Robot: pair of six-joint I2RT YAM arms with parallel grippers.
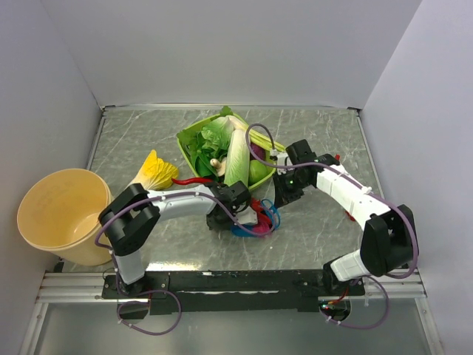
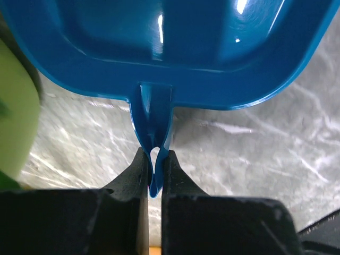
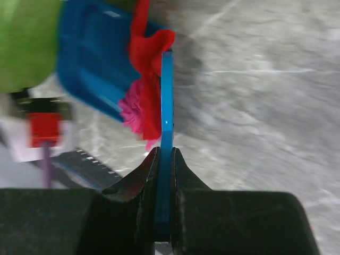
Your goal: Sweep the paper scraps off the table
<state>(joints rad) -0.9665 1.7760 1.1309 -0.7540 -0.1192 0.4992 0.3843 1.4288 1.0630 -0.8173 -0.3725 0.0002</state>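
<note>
Near the middle of the table, somewhat toward its near edge, the left gripper was clenched on the handle of the blue dustpan. The right gripper was clamped on a thin blue blade held edge-on. The paper scraps in view there were a red and magenta clump, bunched against the blade on its dustpan side. A green basket of vegetables stood toward the far edge, and a tan bucket sat at the near left corner.

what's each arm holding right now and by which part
The left fingers pinch the blue dustpan by its small handle tab. The right fingers clamp a thin blue flat tool by its near end; paper scraps sit against it.
</note>
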